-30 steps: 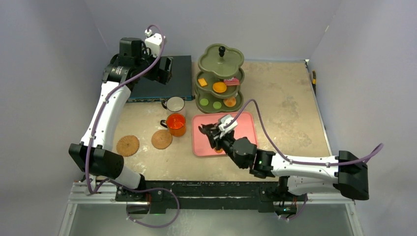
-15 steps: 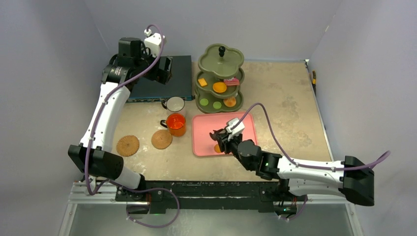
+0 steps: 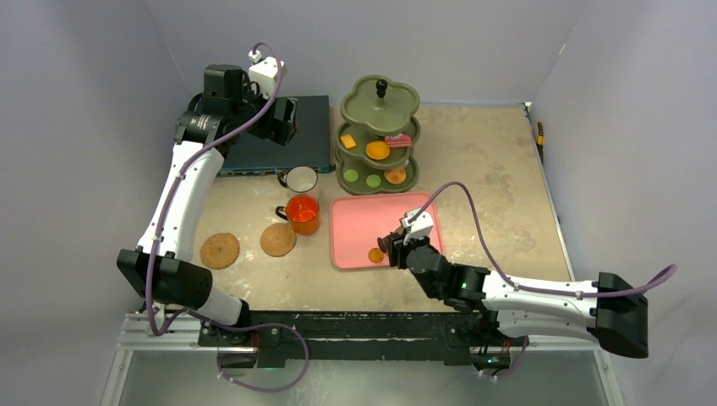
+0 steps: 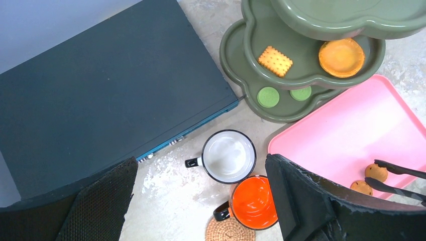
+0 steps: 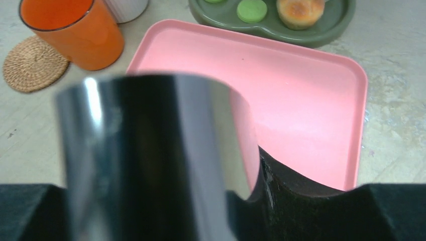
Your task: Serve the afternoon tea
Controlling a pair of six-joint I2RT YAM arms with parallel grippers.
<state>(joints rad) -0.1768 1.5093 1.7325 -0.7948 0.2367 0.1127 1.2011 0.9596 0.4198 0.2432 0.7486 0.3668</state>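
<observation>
My right gripper (image 3: 406, 247) hangs low over the pink tray (image 3: 423, 211), shut on metal tongs (image 5: 150, 150) whose dark tips stand apart beside two small orange biscuits (image 4: 376, 171) lying on the tray. The olive-green three-tier stand (image 3: 378, 135) behind it carries green biscuits (image 3: 351, 175), orange biscuits (image 3: 377, 150) and a pink cake (image 3: 397, 139). A white mug (image 3: 299, 178) and an orange mug (image 3: 303, 213) stand left of the tray, with two cork coasters (image 3: 278, 239) nearby. High over the dark-blue box, my left gripper (image 3: 283, 118) is open and empty.
The flat dark-blue box (image 3: 313, 127) lies at the back left, against the stand's left side. Both mugs sit close together between the box and the coasters. Grey walls close the table on three sides.
My right gripper has drawn back to the right across the tray, and the tongs' tips have spread. An orange biscuit now lies free on the tray. The left arm has not moved.
</observation>
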